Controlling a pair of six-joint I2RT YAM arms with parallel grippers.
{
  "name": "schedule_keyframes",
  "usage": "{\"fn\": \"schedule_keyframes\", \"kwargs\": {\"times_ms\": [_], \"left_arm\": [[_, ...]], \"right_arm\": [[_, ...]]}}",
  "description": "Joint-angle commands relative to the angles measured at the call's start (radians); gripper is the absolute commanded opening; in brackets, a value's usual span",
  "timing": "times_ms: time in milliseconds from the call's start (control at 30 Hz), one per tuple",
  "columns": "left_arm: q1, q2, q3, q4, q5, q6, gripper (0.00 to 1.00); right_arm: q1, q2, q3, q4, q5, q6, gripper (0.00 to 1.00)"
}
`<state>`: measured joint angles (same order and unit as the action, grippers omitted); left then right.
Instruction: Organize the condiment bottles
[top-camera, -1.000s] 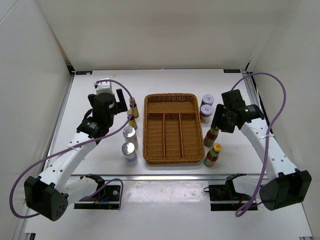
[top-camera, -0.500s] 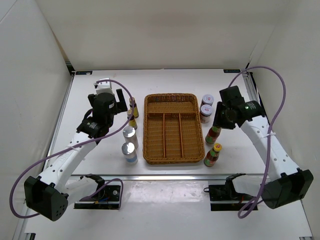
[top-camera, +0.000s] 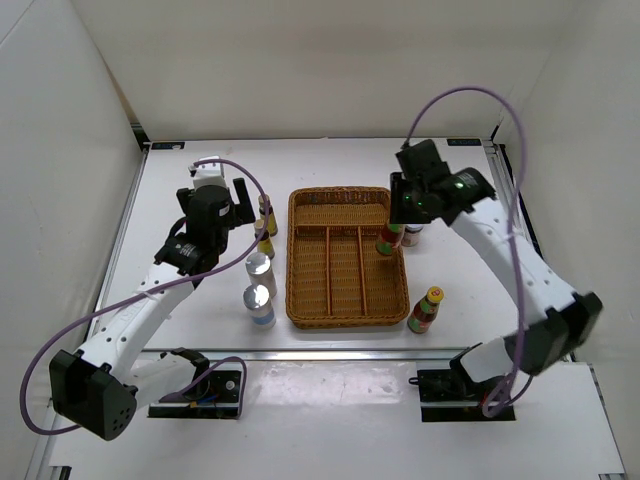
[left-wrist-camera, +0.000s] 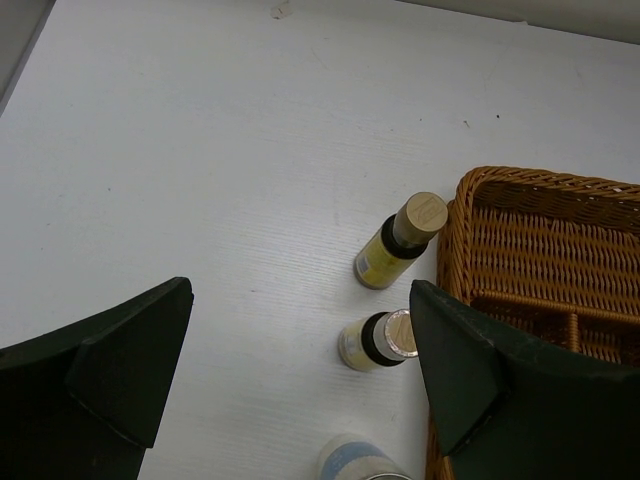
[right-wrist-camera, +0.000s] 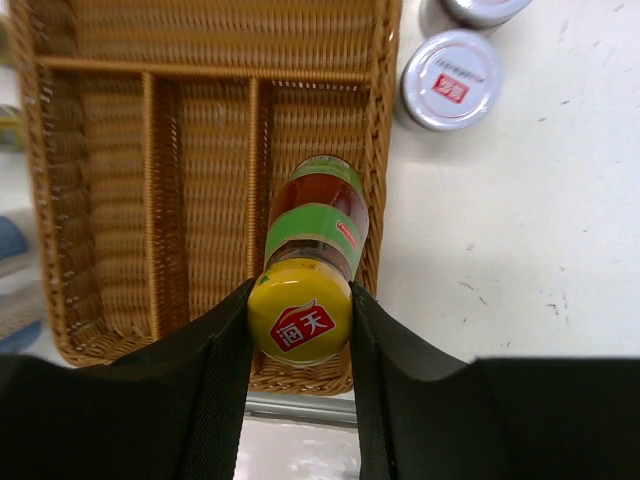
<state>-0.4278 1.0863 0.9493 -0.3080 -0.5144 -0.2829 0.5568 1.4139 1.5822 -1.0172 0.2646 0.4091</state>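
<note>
My right gripper (top-camera: 394, 220) is shut on the yellow cap of a red sauce bottle (top-camera: 388, 240) and holds it upright over the right edge of the wicker tray (top-camera: 300, 300). In the right wrist view the cap (right-wrist-camera: 300, 312) sits between both fingers. The second red bottle (top-camera: 424, 310) stands right of the tray. Two silver-lidded jars (right-wrist-camera: 452, 80) stand beyond it, mostly hidden by the arm in the top view. My left gripper (left-wrist-camera: 300, 310) is open over two small dark yellow-labelled bottles (left-wrist-camera: 400, 242) left of the tray. Two silver-topped white cylinders (top-camera: 260, 268) stand nearer.
The tray (right-wrist-camera: 120, 200) has one wide back compartment and three long ones, all without bottles. White walls close the table at the back and sides. A white cylinder's top (left-wrist-camera: 360, 462) shows at the bottom of the left wrist view.
My right arm has lifted one red bottle from the table right of the tray and carried it left and back over the tray's right edge. The left arm has not moved.
</note>
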Motion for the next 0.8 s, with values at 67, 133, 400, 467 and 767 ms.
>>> {"fn": "schedule_keyframes", "kwargs": {"times_ms": [67, 133, 400, 467, 767], "left_arm": [[0.0, -0.006, 0.019, -0.005, -0.027, -0.009, 1.0], [0.0, -0.006, 0.019, -0.005, -0.027, -0.009, 1.0], [0.0, 0.003, 0.019, -0.005, -0.027, -0.009, 1.0], [0.0, 0.003, 0.019, -0.005, -0.027, -0.009, 1.0], [0.0, 0.012, 0.019, -0.014, -0.027, -0.009, 1.0]], "right_arm": [[0.006, 0.077, 0.013, 0.138, -0.008, -0.015, 0.0], [0.006, 0.106, -0.014, 0.147, -0.008, -0.015, 0.0], [0.006, 0.158, -0.057, 0.147, -0.008, 0.017, 0.22], [0.006, 0.149, -0.067, 0.147, -0.008, 0.017, 0.46], [0.006, -0.042, -0.001, 0.006, 0.119, 0.037, 1.0]]}}
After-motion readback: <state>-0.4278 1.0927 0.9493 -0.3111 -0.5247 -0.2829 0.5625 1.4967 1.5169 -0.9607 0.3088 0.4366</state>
